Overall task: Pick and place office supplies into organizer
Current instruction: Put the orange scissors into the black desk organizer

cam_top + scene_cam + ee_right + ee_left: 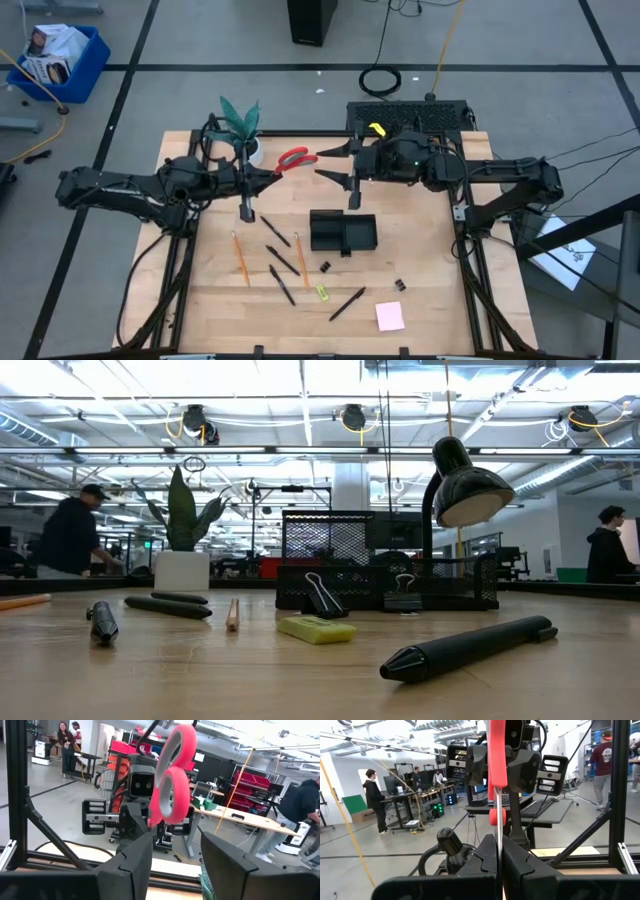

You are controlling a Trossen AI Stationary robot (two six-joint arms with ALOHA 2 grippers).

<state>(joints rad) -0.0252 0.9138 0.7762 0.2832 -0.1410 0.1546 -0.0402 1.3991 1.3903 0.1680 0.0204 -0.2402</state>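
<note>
- While the organizer (pixel 342 232) sits mid-bench and looks empty, though its black inside is hard to read from above, the task is barely begun.
- Pencils (pixel 240 258), pens (pixel 346 304), clips (pixel 325 267), the yellow-green piece (pixel 322 292) and the pink pad (pixel 390 316) lie loose on the bench (pixel 430 290).
- The left hand (pixel 272 175) is clamped on the blades of the red-handled scissors (pixel 294 158), held in the air behind the organizer.
- The right hand (pixel 335 166) stands open facing them, its fingers (pixel 135 855) just short of the red handles.
</note>
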